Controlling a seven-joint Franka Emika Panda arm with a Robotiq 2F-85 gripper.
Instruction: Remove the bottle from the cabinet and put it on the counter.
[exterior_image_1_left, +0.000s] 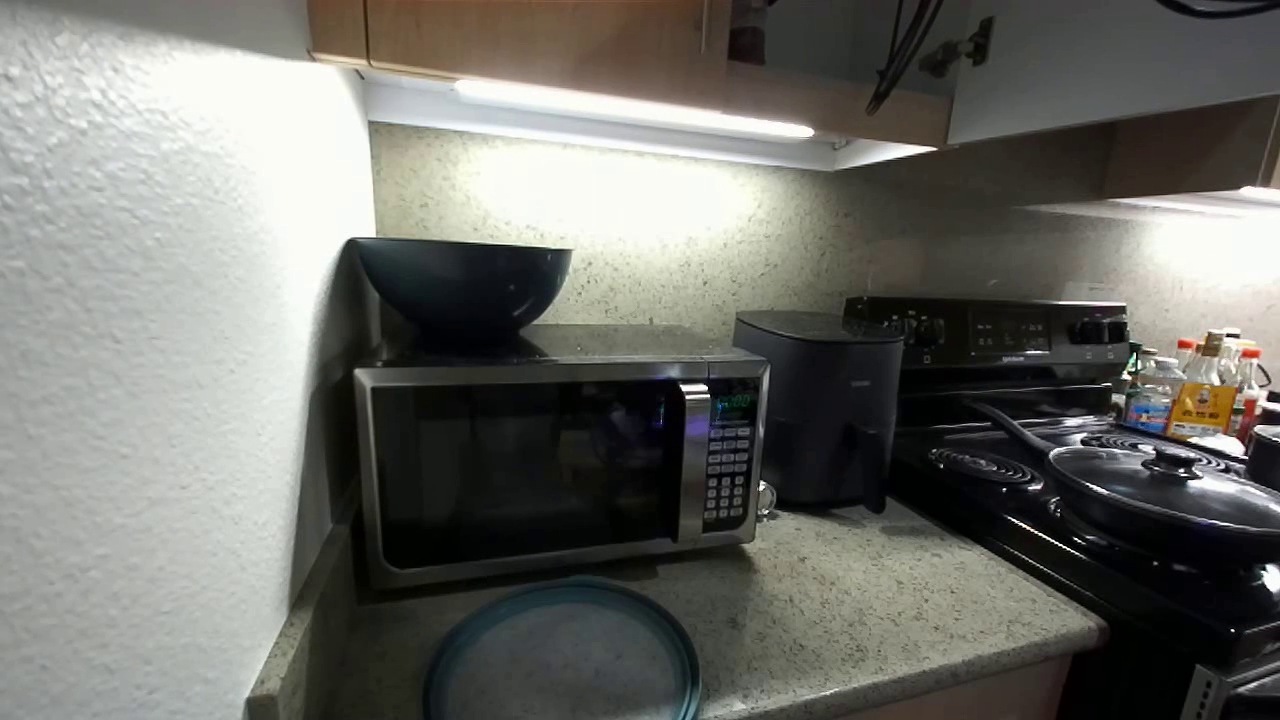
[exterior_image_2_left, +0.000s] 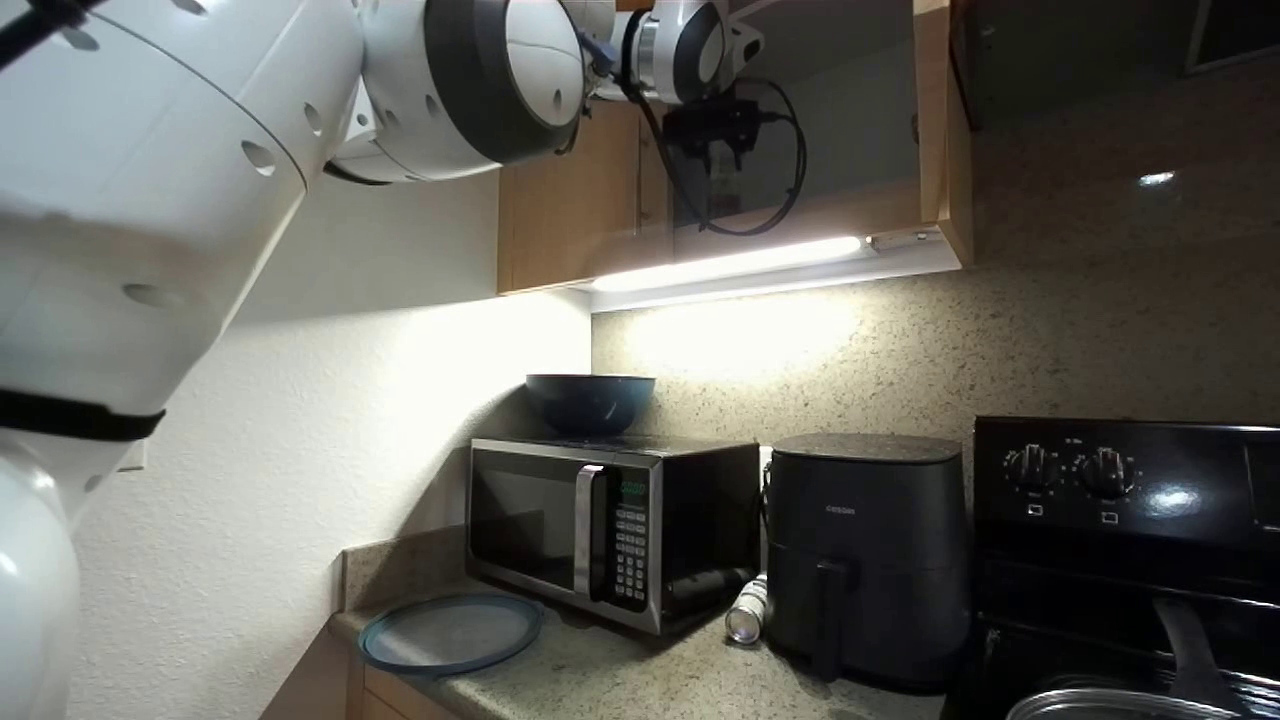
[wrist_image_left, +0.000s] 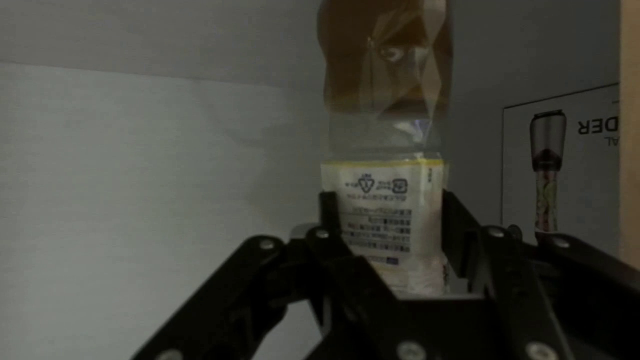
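My black two-fingered gripper (wrist_image_left: 387, 215) pinches a small, slim, clear plastic bottle (wrist_image_left: 385, 137) with amber-brown contents, one finger against each side of its pale label. In the wrist view the label's print appears upside down. The bottle is inside the light brown wooden wall cabinet (exterior_image_2_left: 570, 210), whose underside carries a glowing white strip light (exterior_image_2_left: 730, 264). My white arm (exterior_image_2_left: 200, 150) reaches to it in an exterior view. Below, on the speckled grey-beige stone-look counter (exterior_image_1_left: 860, 590), I see a silver-and-black microwave (exterior_image_1_left: 530, 470) topped by a dark round bowl (exterior_image_1_left: 460, 285), and a black air fryer (exterior_image_1_left: 825, 410) beside it.
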